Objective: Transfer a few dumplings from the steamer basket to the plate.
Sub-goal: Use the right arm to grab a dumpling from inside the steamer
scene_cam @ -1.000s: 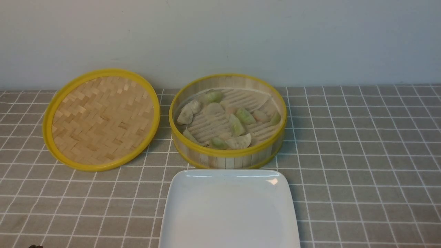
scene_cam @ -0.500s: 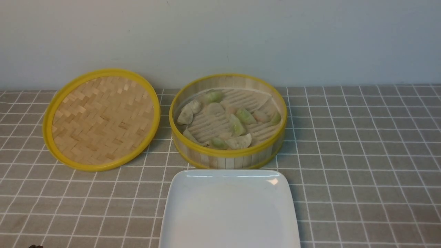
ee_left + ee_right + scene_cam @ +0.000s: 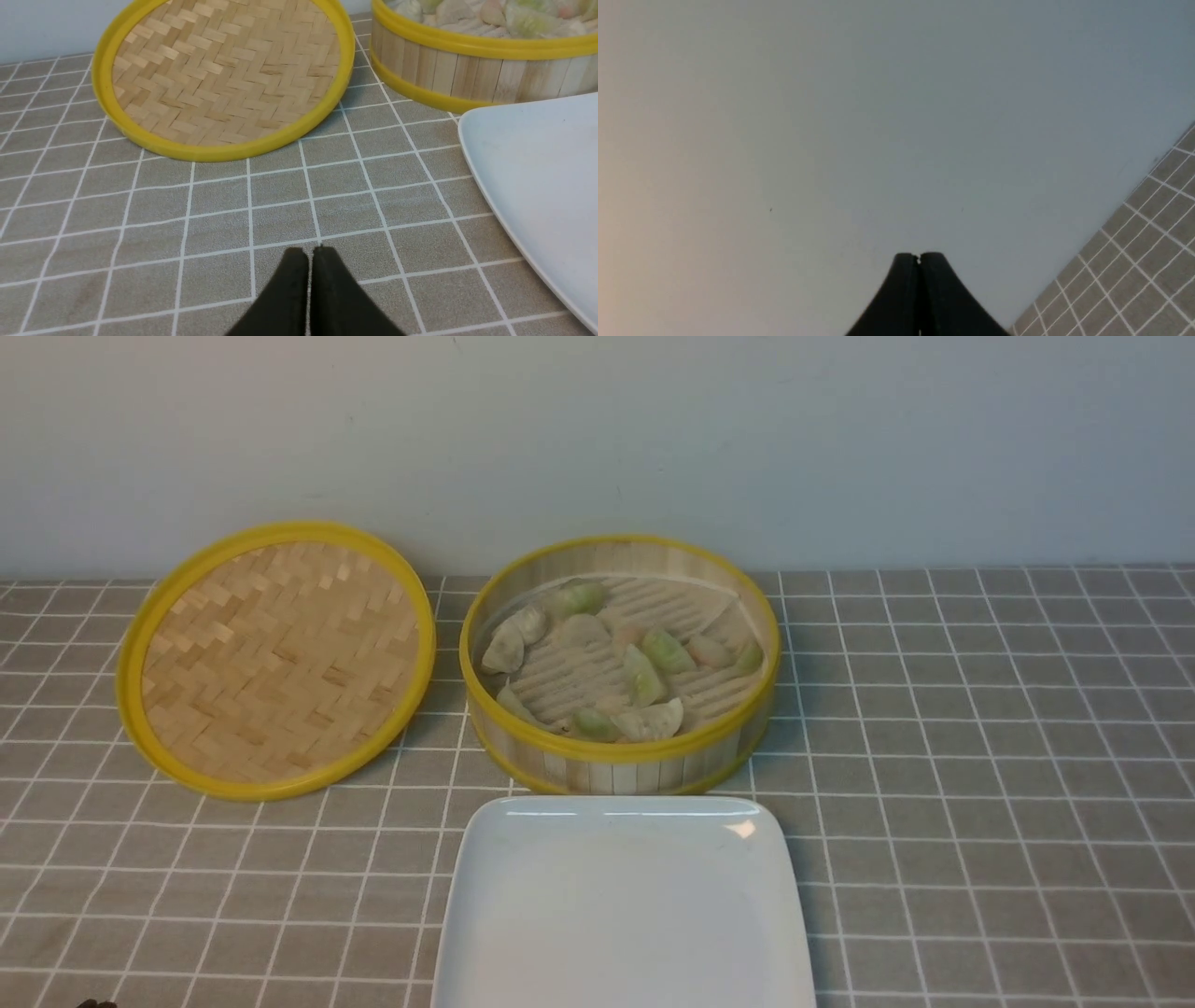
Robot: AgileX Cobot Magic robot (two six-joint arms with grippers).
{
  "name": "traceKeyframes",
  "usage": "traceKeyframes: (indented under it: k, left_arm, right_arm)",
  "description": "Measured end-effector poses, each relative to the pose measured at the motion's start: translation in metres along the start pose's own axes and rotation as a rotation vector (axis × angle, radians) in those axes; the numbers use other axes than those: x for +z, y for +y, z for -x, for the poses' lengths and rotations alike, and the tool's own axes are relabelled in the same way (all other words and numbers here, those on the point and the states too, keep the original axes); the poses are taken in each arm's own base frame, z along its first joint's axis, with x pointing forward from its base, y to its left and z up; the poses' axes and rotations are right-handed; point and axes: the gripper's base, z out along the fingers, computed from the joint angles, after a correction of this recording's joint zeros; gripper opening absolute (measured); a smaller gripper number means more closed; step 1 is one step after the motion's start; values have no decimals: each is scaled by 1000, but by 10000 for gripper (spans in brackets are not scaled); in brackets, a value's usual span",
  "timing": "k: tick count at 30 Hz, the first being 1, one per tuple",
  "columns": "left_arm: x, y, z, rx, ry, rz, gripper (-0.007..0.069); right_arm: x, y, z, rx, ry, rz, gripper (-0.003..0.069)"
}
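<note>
Dumplings [image 3: 644, 674] lie crowded on the ribbed floor of the steamer basket [image 3: 616, 751], several touching, so a pinch may drag a neighbour or tear a soft skin. The basket's upright wall stands just behind the bare plate [image 3: 621, 905] — a low carry could snag its rim. The lid [image 3: 275, 658] lies beside the basket's left; the bench [image 3: 980, 756] offers open room on the right. Left fingers [image 3: 292, 284] and right fingers [image 3: 901, 289] are pressed together, holding nothing — both far from the basket.

Plain pale wall [image 3: 597, 439], checked tablecloth [image 3: 980, 728]
</note>
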Motion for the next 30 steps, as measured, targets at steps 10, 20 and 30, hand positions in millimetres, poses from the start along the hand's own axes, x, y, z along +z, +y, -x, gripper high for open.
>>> traceKeyframes:
  k: [10, 20, 30]
  left_arm:
    - [0, 0, 0, 0, 0, 0, -5]
    - [0, 0, 0, 0, 0, 0, -5]
    - [0, 0, 0, 0, 0, 0, -5]
  right_arm:
    - [96, 96, 23, -453, 687, -162, -15]
    - [222, 107, -12, -511, 1301, -253, -12]
    - [307, 127, -121, -711, 1472, -221, -11]
